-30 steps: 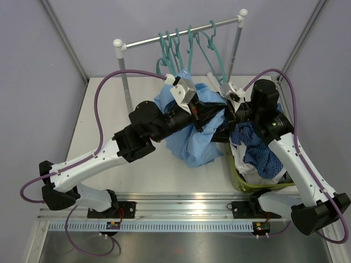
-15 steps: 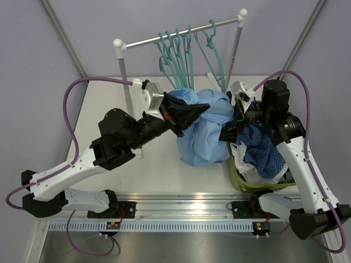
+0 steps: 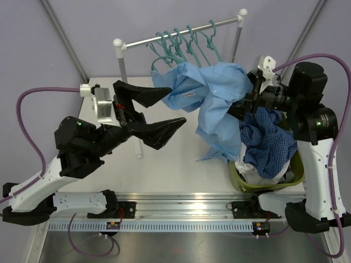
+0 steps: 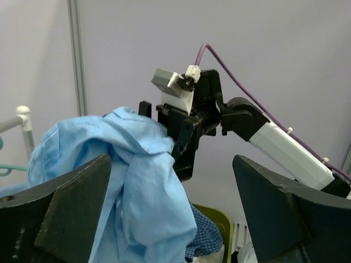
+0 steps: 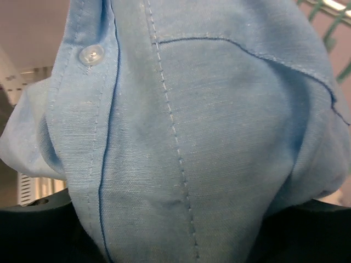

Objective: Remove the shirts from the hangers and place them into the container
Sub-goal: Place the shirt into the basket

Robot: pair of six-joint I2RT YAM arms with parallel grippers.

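Right claw point(image 3: 245, 107) pinches a bunched fold of the light-blue shirt point(image 3: 214, 90) at upper right, left claw point(image 3: 173, 108) spread wide: soft, light cloth, probably best held bunched.

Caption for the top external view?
Right gripper holds the light blue shirt aloft by the basket; left gripper open, hangers bare.

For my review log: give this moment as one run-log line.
left gripper open, empty | right gripper shut on light blue shirt, not in container | hangers bare
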